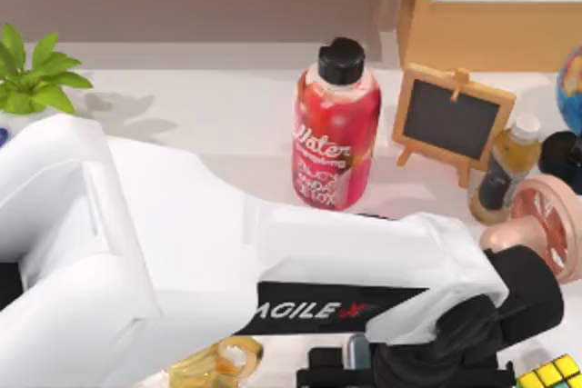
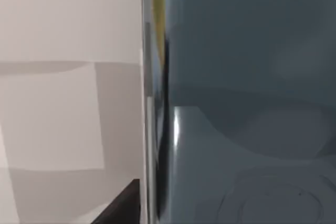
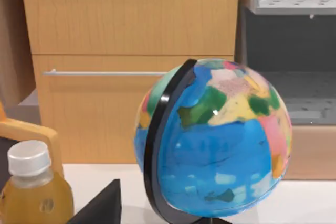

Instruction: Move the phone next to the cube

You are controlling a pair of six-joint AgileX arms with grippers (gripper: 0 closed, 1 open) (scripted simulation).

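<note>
The cube (image 1: 555, 375), a black grid with yellow and green stickers, lies at the table's front right corner. My left arm reaches across the front of the table, and its gripper (image 1: 364, 372) hangs just left of the cube. A slim grey-blue phone (image 1: 357, 350) stands between the gripper's black parts. In the left wrist view the phone (image 2: 247, 98) shows very close as a dark blue-grey slab with a bright metal edge, and the gripper looks shut on it. The right arm is parked off to the right, facing a globe (image 3: 215, 140).
A red water bottle (image 1: 336, 134) stands mid-table. A small chalkboard easel (image 1: 452, 120), an amber bottle (image 1: 505, 170), a pink wheel (image 1: 546, 224) and the globe (image 1: 573, 88) crowd the right side. A yellow translucent object (image 1: 218, 361) lies front left, and a plant (image 1: 32, 74) stands back left.
</note>
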